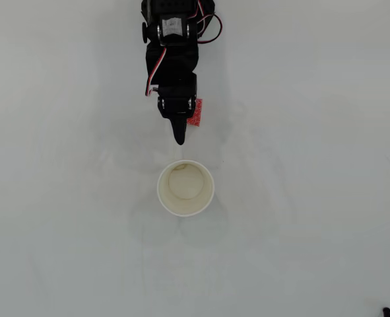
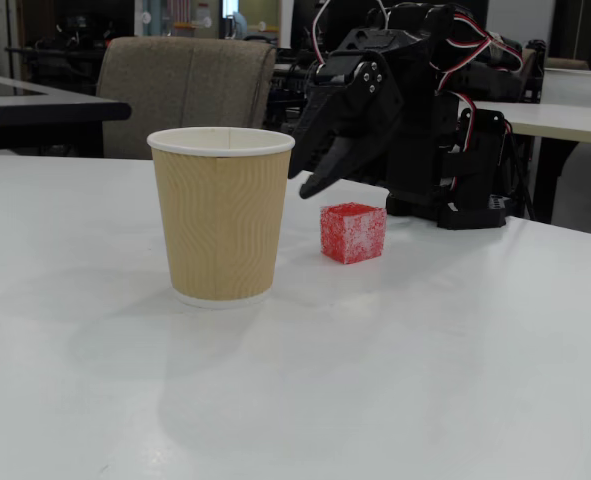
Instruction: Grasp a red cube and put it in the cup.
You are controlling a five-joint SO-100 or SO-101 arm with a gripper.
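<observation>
Since nothing's been picked up yet, the task is basically at square one. Going left to right in the fixed view: the paper cup (image 2: 221,214) stands upright and looks empty from overhead, then the red cube (image 2: 353,232) sits on the white table (image 2: 455,380) just beside it, with the gripper (image 2: 320,172) hovering above and behind the cube. Honestly can't tell if its fingers are spread or closed. Grasp, lift and drop are all left
</observation>
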